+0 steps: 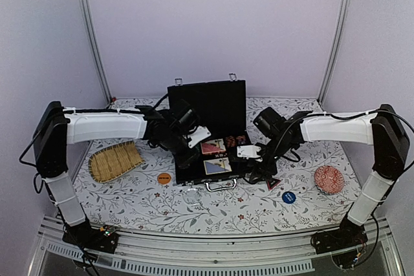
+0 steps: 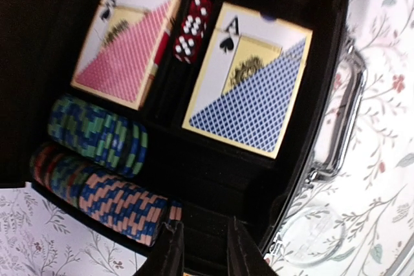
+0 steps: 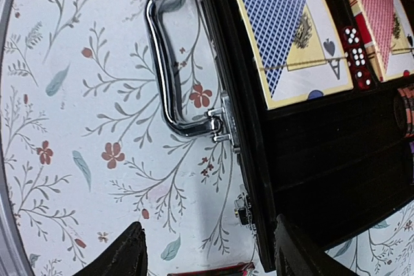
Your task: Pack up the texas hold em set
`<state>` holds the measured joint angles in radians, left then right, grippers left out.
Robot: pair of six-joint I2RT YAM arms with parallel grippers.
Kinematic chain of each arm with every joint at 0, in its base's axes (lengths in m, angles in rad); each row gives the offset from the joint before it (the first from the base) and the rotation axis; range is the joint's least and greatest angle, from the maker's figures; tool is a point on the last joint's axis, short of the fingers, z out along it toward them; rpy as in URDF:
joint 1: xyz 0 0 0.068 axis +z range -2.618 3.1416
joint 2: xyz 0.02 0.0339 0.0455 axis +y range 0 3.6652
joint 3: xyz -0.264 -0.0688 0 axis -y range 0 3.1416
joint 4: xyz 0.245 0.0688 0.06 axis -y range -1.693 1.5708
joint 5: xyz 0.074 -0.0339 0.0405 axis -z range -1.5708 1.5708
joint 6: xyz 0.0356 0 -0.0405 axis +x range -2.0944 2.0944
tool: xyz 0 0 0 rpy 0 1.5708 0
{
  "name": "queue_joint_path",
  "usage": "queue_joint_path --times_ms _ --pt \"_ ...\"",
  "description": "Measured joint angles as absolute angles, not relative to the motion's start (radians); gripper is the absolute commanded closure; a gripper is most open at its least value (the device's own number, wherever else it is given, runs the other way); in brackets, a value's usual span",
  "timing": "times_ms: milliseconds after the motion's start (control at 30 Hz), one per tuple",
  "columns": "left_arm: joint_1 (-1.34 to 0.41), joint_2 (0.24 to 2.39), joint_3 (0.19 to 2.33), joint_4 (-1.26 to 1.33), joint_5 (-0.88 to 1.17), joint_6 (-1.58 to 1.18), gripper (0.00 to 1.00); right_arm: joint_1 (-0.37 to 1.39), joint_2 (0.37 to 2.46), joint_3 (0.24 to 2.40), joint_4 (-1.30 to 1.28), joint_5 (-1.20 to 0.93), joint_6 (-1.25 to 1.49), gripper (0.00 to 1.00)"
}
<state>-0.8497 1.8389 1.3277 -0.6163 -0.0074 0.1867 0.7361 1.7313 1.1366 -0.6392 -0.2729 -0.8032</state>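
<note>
Reading "A" on blue deck (image 2: 249, 88), L end effector (image 2: 204, 234) narrow, empty, R end effector (image 3: 208, 240) wide

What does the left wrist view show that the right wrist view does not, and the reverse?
Only the left wrist view: the blue-green chip row and the orange-blue chip row. Only the right wrist view: a cropped red item at the bottom edge. Both: the blue deck, the red deck, the red dice, the black case and the silver handle.
</note>
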Motion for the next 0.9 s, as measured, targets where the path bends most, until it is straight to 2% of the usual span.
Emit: queue_joint_path --times_ms 133,300,467,600,667,733,800,900 --pt "-0.850 1.747 1.329 -0.591 -0.005 0.159 0.69 0.722 1.678 1.155 -0.683 -0.307 -0.777 0.32" --pt "-0.851 1.672 1.305 -0.573 -0.011 0.111 0.57 0.679 1.641 1.174 -0.714 -0.328 -0.741 0.31" --pt "-0.851 1.614 1.213 -0.566 -0.031 0.067 0.56 0.616 1.597 1.167 -0.719 -0.321 -0.702 0.31" --pt "-0.851 1.593 1.134 -0.572 -0.025 0.047 0.62 0.559 1.561 1.115 -0.712 -0.319 -0.686 0.25" --pt "-0.851 1.592 1.105 -0.581 -0.008 0.043 0.72 0.534 1.559 1.079 -0.709 -0.315 -0.675 0.18" --pt "-0.853 1.592 1.087 -0.590 0.007 0.041 0.86 0.510 1.557 1.039 -0.697 -0.309 -0.663 0.12" --pt "-0.854 1.594 1.077 -0.595 0.018 0.051 0.96 0.491 1.551 1.006 -0.688 -0.306 -0.652 0.12" --pt "-0.855 1.607 1.081 -0.591 0.010 0.057 1.00 0.482 1.542 0.986 -0.672 -0.306 -0.636 0.16"
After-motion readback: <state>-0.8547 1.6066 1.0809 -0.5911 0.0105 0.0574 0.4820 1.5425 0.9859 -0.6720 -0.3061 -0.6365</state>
